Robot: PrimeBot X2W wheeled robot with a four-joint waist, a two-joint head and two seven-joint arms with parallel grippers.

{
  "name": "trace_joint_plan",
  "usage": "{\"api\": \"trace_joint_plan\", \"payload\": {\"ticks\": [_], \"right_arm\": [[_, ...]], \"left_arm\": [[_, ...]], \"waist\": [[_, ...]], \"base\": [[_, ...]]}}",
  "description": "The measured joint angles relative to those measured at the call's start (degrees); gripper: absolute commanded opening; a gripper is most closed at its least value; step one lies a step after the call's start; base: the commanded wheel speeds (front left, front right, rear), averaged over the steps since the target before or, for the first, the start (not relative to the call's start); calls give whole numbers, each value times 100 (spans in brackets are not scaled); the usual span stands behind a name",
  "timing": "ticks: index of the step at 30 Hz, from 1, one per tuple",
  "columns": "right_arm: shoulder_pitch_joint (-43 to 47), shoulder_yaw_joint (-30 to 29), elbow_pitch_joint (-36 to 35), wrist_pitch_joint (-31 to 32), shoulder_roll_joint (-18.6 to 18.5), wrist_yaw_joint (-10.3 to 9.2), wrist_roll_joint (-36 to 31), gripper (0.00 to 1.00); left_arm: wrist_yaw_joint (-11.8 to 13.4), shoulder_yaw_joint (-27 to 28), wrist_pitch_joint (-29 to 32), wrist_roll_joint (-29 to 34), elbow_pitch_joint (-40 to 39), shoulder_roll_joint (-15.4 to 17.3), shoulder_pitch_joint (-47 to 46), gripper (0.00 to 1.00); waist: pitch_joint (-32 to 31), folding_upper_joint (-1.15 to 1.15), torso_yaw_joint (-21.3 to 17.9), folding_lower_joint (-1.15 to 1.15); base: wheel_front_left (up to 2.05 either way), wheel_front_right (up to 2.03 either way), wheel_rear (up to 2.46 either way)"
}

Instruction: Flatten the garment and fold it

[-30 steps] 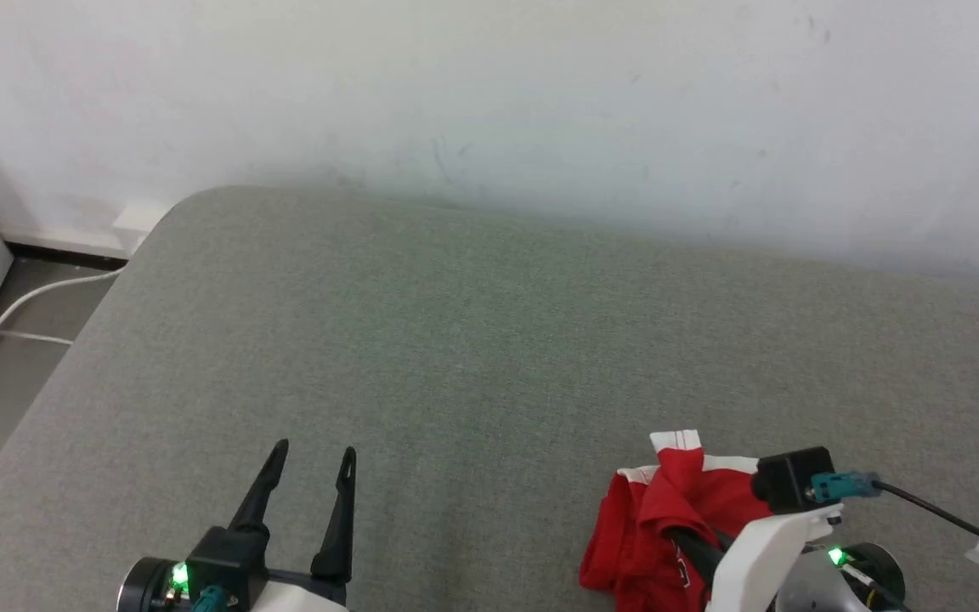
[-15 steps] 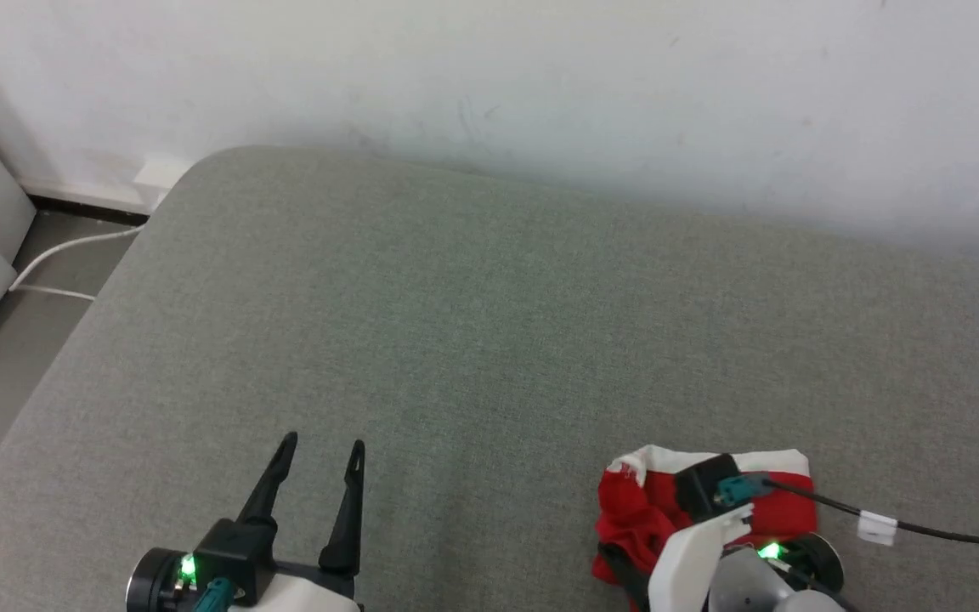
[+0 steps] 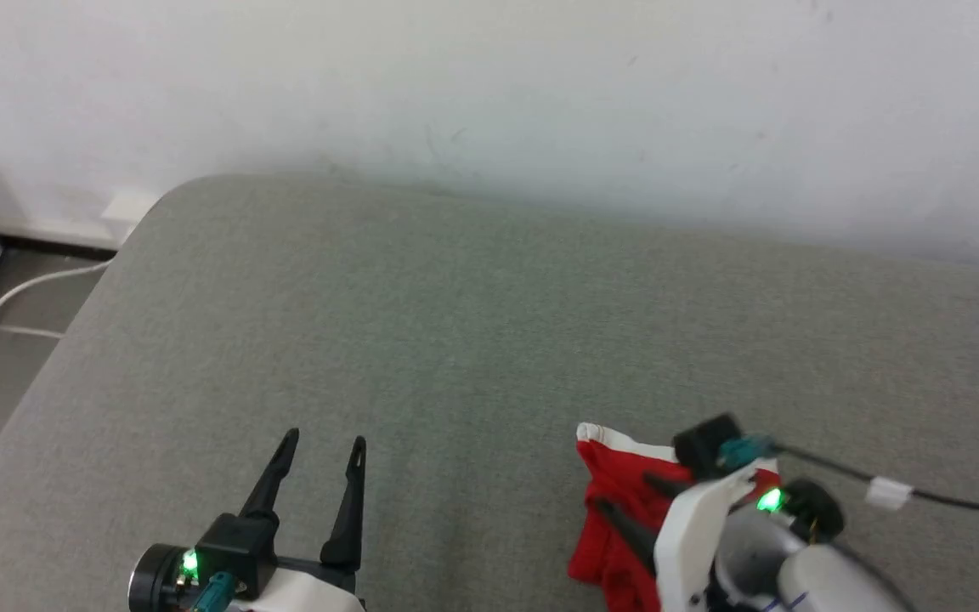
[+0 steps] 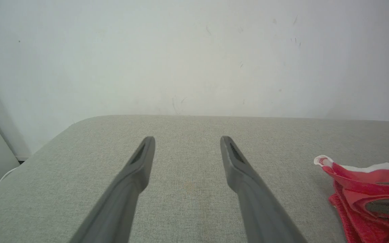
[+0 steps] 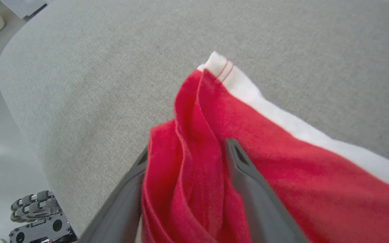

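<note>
Grey cushion open ahead of left claw; wall bounds far edge; garment bunched right.

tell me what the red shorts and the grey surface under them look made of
The shorts: thin, soft knit, probably synthetic, matte red with white trim; it bunches in limp folds. The grey surface: matte woven upholstery cloth, judging by its fine heathered weave and rounded, padded-looking corner.

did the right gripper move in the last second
Yes. The right gripper went left, nearer the cushion's far-left corner, and the shorts went with it.
</note>
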Motion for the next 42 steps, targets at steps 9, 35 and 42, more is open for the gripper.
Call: {"api": "trace_joint_plan", "payload": {"ticks": [9, 35, 42], "right_arm": [[-400, -910, -1362, -788, -853, 0, -326, 100], [1729, -3176, -2148, -3517, 502, -1, -1772, 100], [1744, -3041, -2146, -3550, 521, 0, -1772, 100]], "left_arm": [[0, 98, 0, -124, -269, -27, 42, 100], [11, 92, 0, -232, -414, -88, 131, 100], [20, 66, 0, -201, -396, -88, 175, 100]], "waist": [[-204, 0, -490, 0], [1, 0, -1024, 0], [0, 0, -995, 0]], "base": [[0, 0, 0], [0, 0, 0], [0, 0, 0]]}}
